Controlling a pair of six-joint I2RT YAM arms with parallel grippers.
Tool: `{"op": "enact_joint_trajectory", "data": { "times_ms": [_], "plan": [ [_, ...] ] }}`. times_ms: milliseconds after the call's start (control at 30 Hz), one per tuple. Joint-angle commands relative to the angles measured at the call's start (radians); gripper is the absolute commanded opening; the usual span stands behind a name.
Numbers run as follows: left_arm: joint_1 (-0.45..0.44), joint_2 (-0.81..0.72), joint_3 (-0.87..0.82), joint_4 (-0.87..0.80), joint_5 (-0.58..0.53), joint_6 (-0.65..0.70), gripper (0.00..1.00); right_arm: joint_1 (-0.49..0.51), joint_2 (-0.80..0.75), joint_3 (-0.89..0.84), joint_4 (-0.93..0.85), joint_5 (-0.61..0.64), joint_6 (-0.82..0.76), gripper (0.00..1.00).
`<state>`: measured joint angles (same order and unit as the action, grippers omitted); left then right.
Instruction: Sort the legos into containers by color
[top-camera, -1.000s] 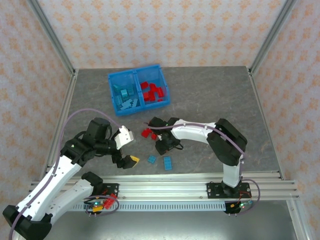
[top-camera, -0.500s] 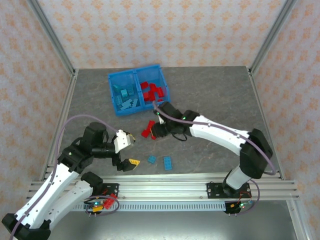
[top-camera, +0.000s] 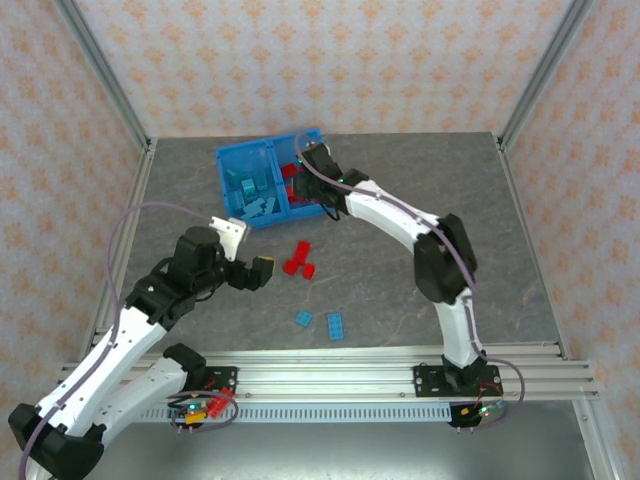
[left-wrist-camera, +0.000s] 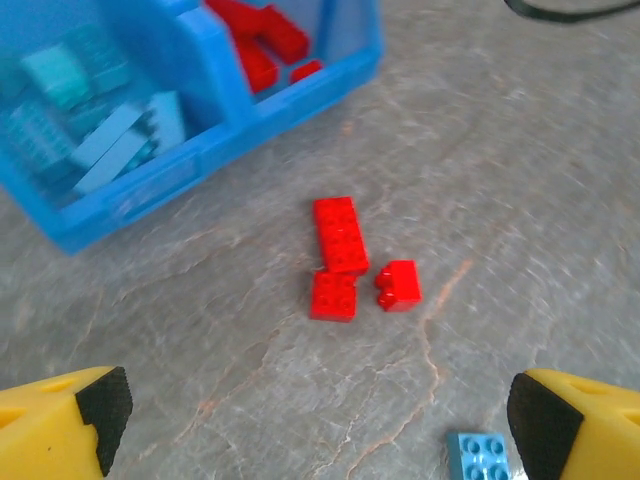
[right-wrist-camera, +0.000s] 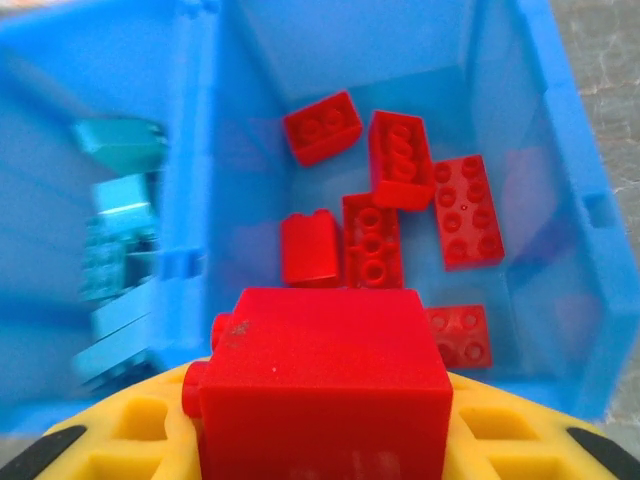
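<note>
- A bright red studded plastic brick (right-wrist-camera: 320, 390) is clamped between the right fingers (right-wrist-camera: 110, 440), over the right compartment of the shallow bright-blue plastic bin (right-wrist-camera: 545, 170) at the far side of the grey counter (left-wrist-camera: 500, 150).
- That compartment holds more red bricks (right-wrist-camera: 400, 160); the left one holds light blue bricks (top-camera: 250, 195).
- Just near of the bin lie three loose red bricks (left-wrist-camera: 340, 235), and nearer still two blue bricks (top-camera: 335, 325).
- The left fingers (left-wrist-camera: 60, 420) stand wide apart above the counter.

No writing, label or number is legible on anything here
</note>
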<state>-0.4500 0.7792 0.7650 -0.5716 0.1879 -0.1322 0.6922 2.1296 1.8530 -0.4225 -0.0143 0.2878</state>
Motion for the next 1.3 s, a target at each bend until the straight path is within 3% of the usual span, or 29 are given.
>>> {"op": "enact_joint_trajectory", "data": {
  "times_ms": [0,167,300,400,533,600,767,900,1033,1267],
  "plan": [
    [-0.001,0.013,-0.005,-0.017,-0.118,-0.225,1.00,-0.022,0.106,0.161,-0.098,-0.005,0.007,0.45],
    [-0.001,0.046,-0.010,-0.065,-0.223,-0.465,0.99,-0.029,0.180,0.315,-0.176,-0.035,0.016,0.63],
    [-0.001,0.076,-0.012,-0.069,-0.215,-0.527,1.00,-0.029,0.126,0.302,-0.172,-0.041,0.024,0.66],
    [-0.001,0.114,-0.012,-0.042,-0.151,-0.540,1.00,-0.029,0.054,0.267,-0.185,-0.055,0.033,0.66],
    [-0.004,0.201,-0.018,0.023,-0.037,-0.616,1.00,-0.028,-0.163,0.055,-0.134,-0.071,0.042,0.66],
    [-0.038,0.268,-0.019,0.063,-0.003,-0.640,1.00,-0.030,-0.343,-0.122,-0.096,-0.076,0.040,0.67],
    [-0.211,0.448,0.051,0.110,-0.065,-0.605,1.00,-0.029,-0.791,-0.532,-0.090,-0.169,-0.011,0.75],
    [-0.300,0.640,0.182,0.061,-0.159,-0.521,0.94,-0.029,-1.110,-0.766,-0.228,-0.210,-0.007,0.78],
    [-0.310,0.819,0.305,-0.035,-0.262,-0.408,0.81,-0.029,-1.331,-0.884,-0.380,-0.162,0.061,0.79],
    [-0.311,0.992,0.406,-0.031,-0.215,-0.305,0.61,-0.029,-1.499,-0.925,-0.448,-0.116,0.174,0.78]
  ]
}}
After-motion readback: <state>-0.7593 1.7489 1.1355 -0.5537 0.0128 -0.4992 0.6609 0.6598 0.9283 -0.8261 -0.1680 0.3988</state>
